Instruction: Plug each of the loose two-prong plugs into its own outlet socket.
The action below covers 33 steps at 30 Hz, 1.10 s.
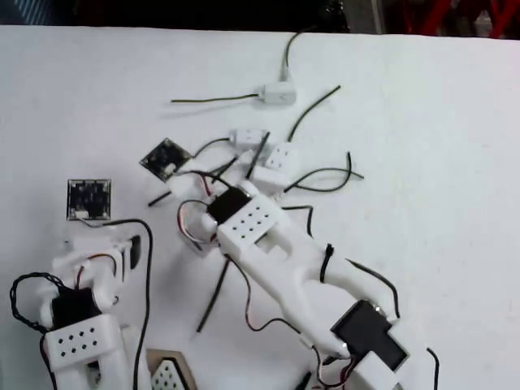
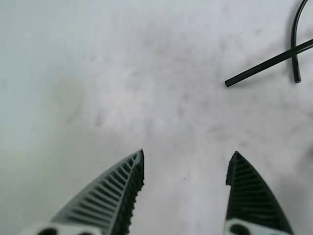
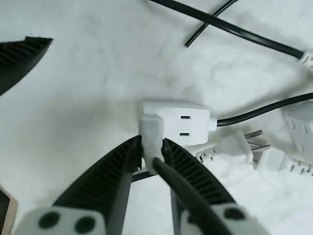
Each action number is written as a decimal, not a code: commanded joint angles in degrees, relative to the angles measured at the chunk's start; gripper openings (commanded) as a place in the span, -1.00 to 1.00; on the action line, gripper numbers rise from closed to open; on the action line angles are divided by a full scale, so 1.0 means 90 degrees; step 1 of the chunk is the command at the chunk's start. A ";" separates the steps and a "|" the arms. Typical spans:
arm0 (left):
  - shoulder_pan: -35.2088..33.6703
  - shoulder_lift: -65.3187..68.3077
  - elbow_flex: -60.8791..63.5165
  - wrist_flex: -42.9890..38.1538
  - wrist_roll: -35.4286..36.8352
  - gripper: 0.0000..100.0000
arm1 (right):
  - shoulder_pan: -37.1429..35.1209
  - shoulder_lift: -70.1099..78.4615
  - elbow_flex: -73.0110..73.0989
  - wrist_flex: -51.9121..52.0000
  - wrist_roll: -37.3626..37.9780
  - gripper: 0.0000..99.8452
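My right gripper is shut on a white two-prong plug whose front presses against the end of a small white outlet block; its prongs are hidden. Beside the block lies a loose white plug with bare prongs. In the high view this gripper sits mid-table at that block. Three more white outlets lie farther back among black cables. My left gripper is open over bare table, near the front left.
Two dark square boards lie left of the outlets. Loose black cables cross the table's middle, and one cable end lies ahead of the left gripper. A brown object sits at the front edge.
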 commanded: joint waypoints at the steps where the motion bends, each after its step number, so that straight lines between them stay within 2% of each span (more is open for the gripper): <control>1: -0.0054 -0.0093 -0.0020 -0.0127 0.0059 -0.46 | -0.0044 0.0298 -0.0547 0.0278 0.0068 -0.97; 5: -0.0054 -0.0093 -0.0010 -0.0127 0.0049 -0.46 | -0.0044 0.0777 -0.0664 0.0288 0.0068 -0.97; 17: -0.0054 -0.0093 -0.0010 -0.0127 0.0049 -0.46 | 0.0249 0.0855 -0.0625 0.0288 0.0039 -0.97; 25: -0.0054 -0.0093 -0.0010 -0.0127 0.0049 -0.46 | 0.0239 0.0151 -0.0186 0.0210 0.0010 -0.97; 33: -0.0054 -0.0103 -0.0010 -0.0127 0.0039 -0.46 | 0.0239 -0.0933 0.0928 -0.0933 -0.0166 -0.97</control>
